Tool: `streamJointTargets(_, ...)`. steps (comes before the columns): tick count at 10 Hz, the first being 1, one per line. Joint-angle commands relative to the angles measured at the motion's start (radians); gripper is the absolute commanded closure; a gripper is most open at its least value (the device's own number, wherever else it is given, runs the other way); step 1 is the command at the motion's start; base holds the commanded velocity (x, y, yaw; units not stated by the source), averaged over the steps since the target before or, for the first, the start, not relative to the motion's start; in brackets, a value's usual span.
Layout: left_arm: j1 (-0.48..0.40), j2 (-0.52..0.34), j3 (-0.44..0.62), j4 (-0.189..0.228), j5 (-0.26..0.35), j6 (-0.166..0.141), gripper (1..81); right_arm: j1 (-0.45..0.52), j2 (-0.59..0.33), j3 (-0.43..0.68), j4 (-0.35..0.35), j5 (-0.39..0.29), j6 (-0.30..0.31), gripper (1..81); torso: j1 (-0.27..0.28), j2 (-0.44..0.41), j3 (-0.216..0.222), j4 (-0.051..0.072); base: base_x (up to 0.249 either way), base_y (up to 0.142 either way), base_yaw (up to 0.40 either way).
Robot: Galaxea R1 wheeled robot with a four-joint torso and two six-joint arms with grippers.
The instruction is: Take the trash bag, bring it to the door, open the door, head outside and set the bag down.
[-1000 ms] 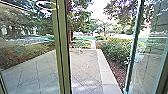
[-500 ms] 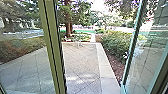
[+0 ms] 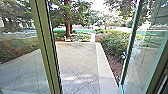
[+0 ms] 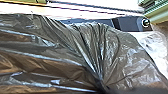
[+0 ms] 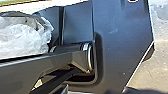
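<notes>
The dark trash bag is large in the left wrist view, its shiny film drawn into folds that meet at one point, where my left gripper is shut on it. In the right wrist view, pale crumpled plastic of the bag lies beside the robot's own dark plate and jointed bar. A glass door stands open on the right of the head view, with the doorway between it and an olive-green post.
Paving stretches ahead outside, with a lighter stone border on its right. Bushes grow beyond the border. A small table with chairs stands at the far end, near a tree trunk. Glass panelling is on the left.
The head camera has moved: the post now shows farther left and the doorway looks wider. The open door's edge shows slightly farther left too.
</notes>
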Motion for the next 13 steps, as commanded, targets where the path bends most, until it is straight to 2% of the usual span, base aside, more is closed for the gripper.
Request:
streamJointTargets(1,-0.060,0.000,0.001,0.005,0.055,0.007,81.1,0.048,0.008,0.004,-0.010,-0.060,-0.004,1.0,0.000,0.000,0.000,0.000,0.000,-0.096,0.000)
streamJointTargets(8,-0.060,0.001,0.001,0.006,0.055,0.007,81.1,0.040,0.008,0.004,-0.012,-0.053,-0.004,1.0,0.000,0.000,0.000,0.000,0.000,-0.092,0.000)
streamJointTargets(13,-0.060,0.003,0.001,0.006,0.056,0.006,81.1,0.040,0.008,0.006,-0.010,-0.053,-0.004,1.0,0.000,0.000,0.000,0.000,0.000,0.000,0.000)
